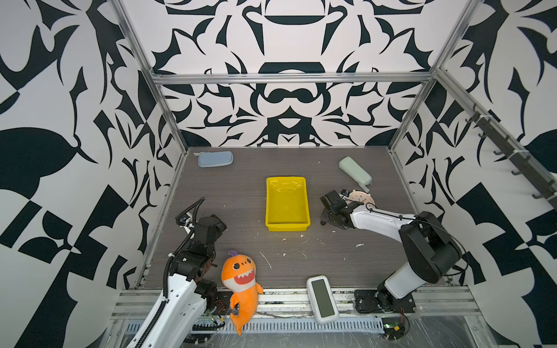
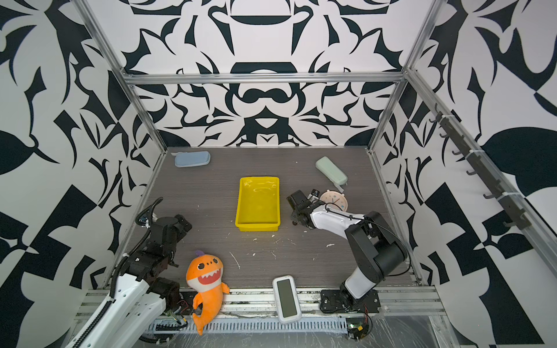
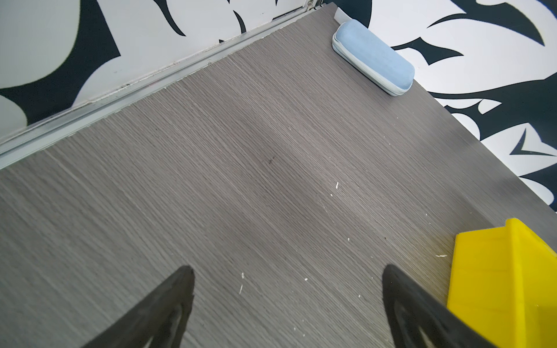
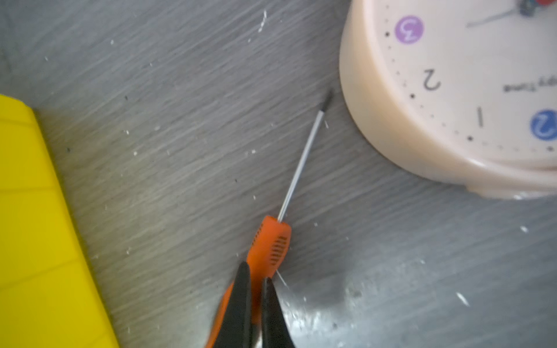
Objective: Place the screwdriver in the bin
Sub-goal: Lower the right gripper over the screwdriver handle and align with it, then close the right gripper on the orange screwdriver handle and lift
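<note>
The grey wood-grain table (image 1: 241, 211) is filling the floor of the patterned booth in both top views. Taking the yellow bin (image 1: 286, 180) (image 2: 257, 180) as the dial's centre, the right arm (image 1: 422, 253) is reaching in from 4 o'clock and the left arm (image 1: 193, 259) is sitting folded at 8 o'clock. The left gripper (image 3: 288, 271) is standing with its jaws spread wide and holding nothing, above bare table, with a corner of the bin (image 3: 497, 271) beside it.

The bin is lying empty at mid-table. An orange shark plush (image 1: 241, 280) is lying at 7 o'clock on the front edge, and a white device (image 1: 322, 298) with a grey-green panel is resting at 5 o'clock. A blue case (image 1: 215, 158) is lying at 10 o'clock, a pale green case (image 1: 355, 170) at 2 o'clock. A cream clock (image 1: 363, 199) (image 4: 437, 105) is lying face up at 3 o'clock.

The right gripper (image 4: 255, 272) is pinching the orange handle of the screwdriver (image 4: 271, 244), jaws closed tight on it. The screwdriver is sitting outside the bin (image 4: 36, 226), between it and the clock at 3 o'clock, its thin shaft pointing at the clock, the tip just beside the clock's wall.
</note>
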`<state>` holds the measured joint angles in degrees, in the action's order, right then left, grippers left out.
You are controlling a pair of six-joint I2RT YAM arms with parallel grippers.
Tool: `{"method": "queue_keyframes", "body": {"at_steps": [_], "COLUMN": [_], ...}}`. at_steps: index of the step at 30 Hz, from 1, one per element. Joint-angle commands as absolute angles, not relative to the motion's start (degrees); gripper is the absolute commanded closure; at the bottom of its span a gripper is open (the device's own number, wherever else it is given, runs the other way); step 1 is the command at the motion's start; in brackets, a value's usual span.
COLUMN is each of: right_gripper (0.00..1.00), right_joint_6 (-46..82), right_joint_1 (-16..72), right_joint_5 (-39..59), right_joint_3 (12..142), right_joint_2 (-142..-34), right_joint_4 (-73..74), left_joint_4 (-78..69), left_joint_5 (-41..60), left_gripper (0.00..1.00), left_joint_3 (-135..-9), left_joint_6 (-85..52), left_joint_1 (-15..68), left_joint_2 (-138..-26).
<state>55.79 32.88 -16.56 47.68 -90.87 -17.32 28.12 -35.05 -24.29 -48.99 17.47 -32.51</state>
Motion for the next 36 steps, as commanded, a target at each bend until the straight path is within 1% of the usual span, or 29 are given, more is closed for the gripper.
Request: {"method": "queue_keyframes", "body": {"at_steps": [1, 6, 10, 15, 16, 17, 18, 20, 24, 30, 36], "right_gripper": [1.00, 1.00, 1.00, 0.99, 0.90, 0.77, 0.66, 0.56, 0.46, 0.46, 0.46], "right_joint_6": [53.7, 52.2, 51.3, 52.0, 52.5, 53.1, 53.6, 53.9, 54.6, 56.2, 61.1], "right_joint_1": [34.5, 37.6, 40.3, 41.2, 41.2, 41.2, 41.2, 41.2, 41.1, 38.7, 38.0], "right_joint_5": [-20.3, -24.6, -27.6, -27.5, -27.5, -27.3, -26.8, -26.4, -26.0, -21.6, -20.5], "right_joint_3": [47.7, 51.2, 54.3, 55.2, 55.0, 54.7, 54.4, 53.4, 51.0, 51.3, 53.5], "right_joint_2": [-87.6, -84.0, -83.1, -83.5, -83.5, -83.4, -83.3, -83.2, -83.7, -89.1, -95.8], "right_joint_4": [-21.5, -24.2, -25.2, -26.5, -27.3, -28.5, -29.3, -30.4, -27.9, -23.1, -23.7], "left_joint_4": [27.9, 28.1, 27.9, 27.7, 27.8, 27.9, 28.1, 28.0, 28.0, 27.8, 27.6], "left_joint_5": [-35.0, -34.9, -34.9, -34.8, -34.8, -34.8, -34.8, -34.7, -34.6, -34.5, -34.8], "left_gripper": [0.00, 0.00, 0.00, 0.00, 0.00, 0.00, 0.00, 0.00, 0.00, 0.00, 0.00], "left_joint_3": [-23.6, -23.5, -23.3, -23.2, -23.3, -23.4, -23.4, -23.4, -23.4, -23.1, -23.4], "left_joint_6": [-48.8, -48.9, -48.7, -48.6, -48.6, -48.6, -48.7, -48.7, -48.7, -48.5, -48.5], "left_joint_1": [17.3, 17.2, 17.2, 17.3, 17.2, 17.2, 17.3, 17.2, 17.3, 17.3, 17.2], "left_joint_2": [-31.8, -31.4, -31.1, -31.1, -31.2, -31.2, -31.3, -31.1, -30.9, -31.0, -31.4]}}
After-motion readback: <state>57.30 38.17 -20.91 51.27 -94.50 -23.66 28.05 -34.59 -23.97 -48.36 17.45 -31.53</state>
